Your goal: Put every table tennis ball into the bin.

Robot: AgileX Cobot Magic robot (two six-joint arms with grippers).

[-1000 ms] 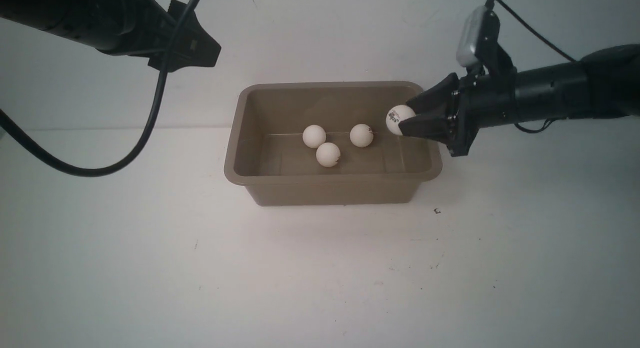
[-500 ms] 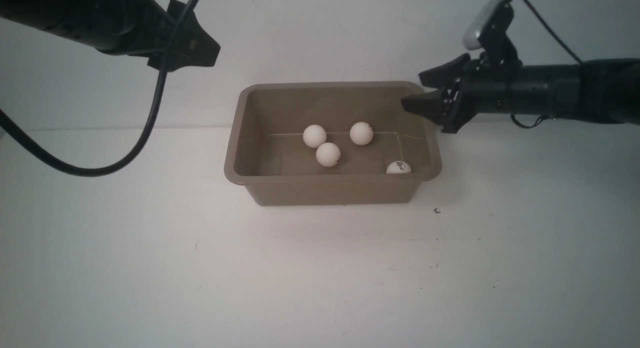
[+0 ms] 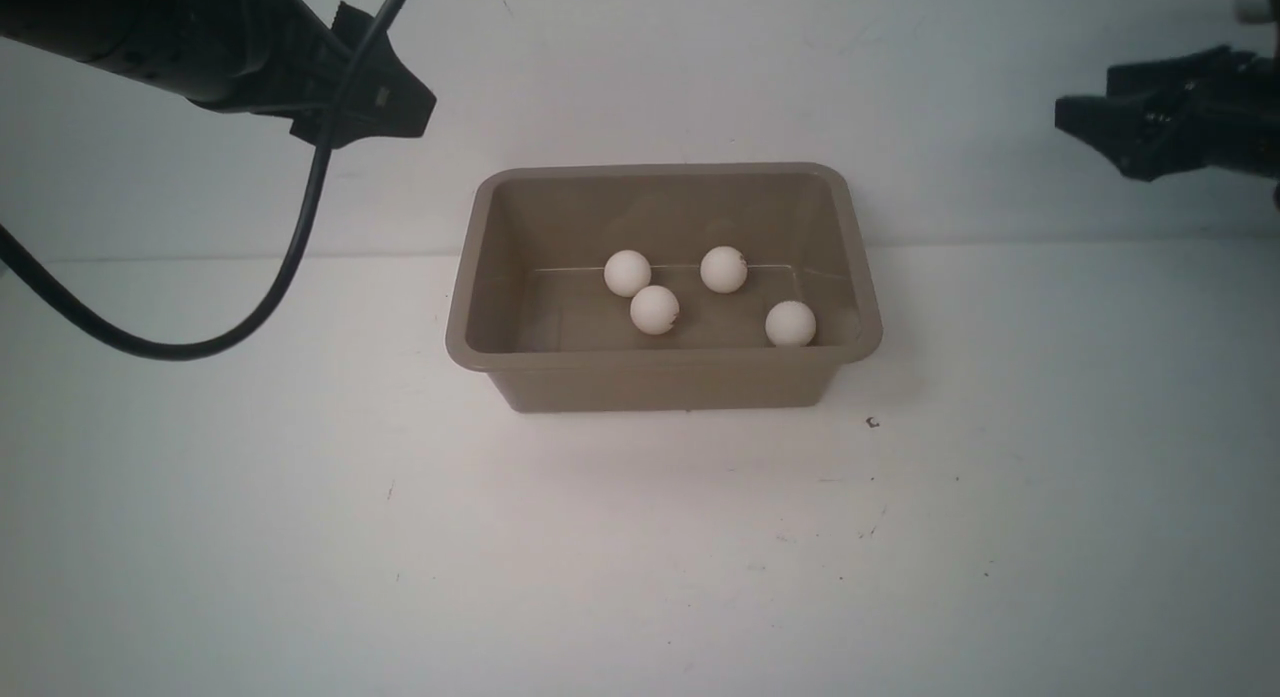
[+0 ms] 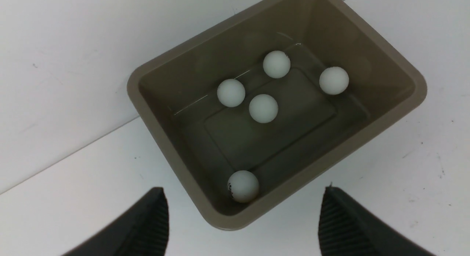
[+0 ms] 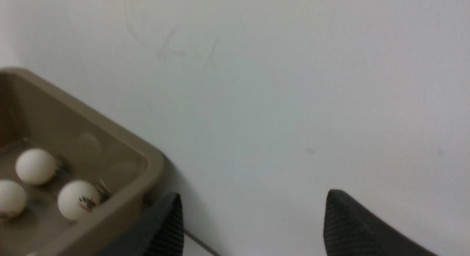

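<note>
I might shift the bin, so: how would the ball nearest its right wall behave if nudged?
The ball would likely roll at a touch: a smooth sphere lying loose on the flat floor of the bin. Being small, it is probably light, and the sloped walls should keep it in.

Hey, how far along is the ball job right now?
Done: five balls lie in the bin, counted in the left wrist view; the front view shows only four, one likely hidden behind the near wall. In hand: nothing; the left gripper and right gripper are open and empty. Left: apparently nothing, since no ball shows on the table.
</note>
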